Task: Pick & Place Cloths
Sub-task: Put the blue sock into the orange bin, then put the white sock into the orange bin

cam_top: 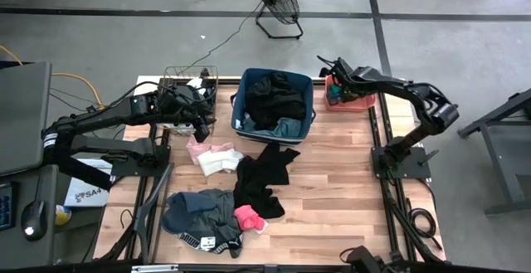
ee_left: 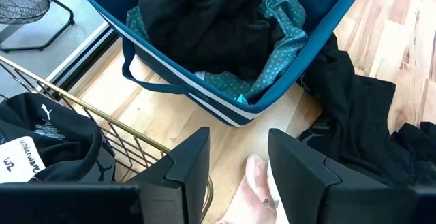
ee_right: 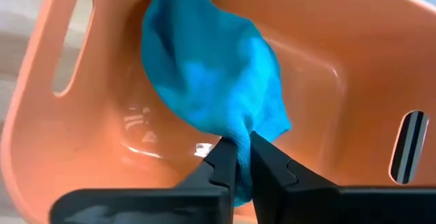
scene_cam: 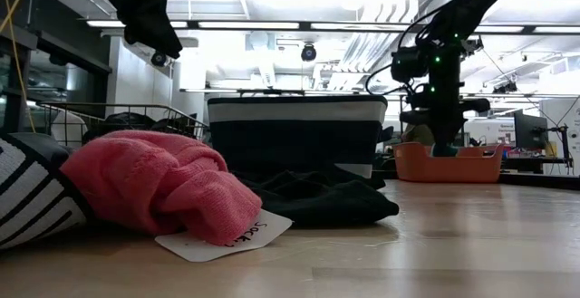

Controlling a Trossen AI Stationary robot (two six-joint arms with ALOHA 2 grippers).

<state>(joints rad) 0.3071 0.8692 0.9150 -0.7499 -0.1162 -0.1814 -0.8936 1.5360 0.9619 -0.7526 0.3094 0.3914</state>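
Note:
My right gripper (ee_right: 242, 149) is down inside the coral tub (cam_top: 358, 103) at the table's far right, shut on a teal cloth (ee_right: 211, 74). My left gripper (ee_left: 238, 146) is open and empty. It hovers above the table between the wire basket (cam_top: 189, 80) and the blue bin (cam_top: 275, 104), over a pale pink cloth (ee_left: 253, 190). More cloths lie on the table: pale pink and white (cam_top: 214, 157), black (cam_top: 265, 173), grey (cam_top: 199, 211) and bright pink (cam_top: 250, 217). Black and teal cloths fill the blue bin. My right gripper pinches one bunched end of the teal cloth (ee_right: 240, 132) between its two fingertips, coming from above and pointing down into the tub. The rest of the cloth spreads out from the fingers over the tub's inner floor and wall.
The wire basket holds a black garment with a paper tag (ee_left: 48, 135). A floor fan (cam_top: 276, 3) stands beyond the table's far edge. In the low view the bright pink cloth (scene_cam: 154, 185) lies near the front edge, with bare wood to its right.

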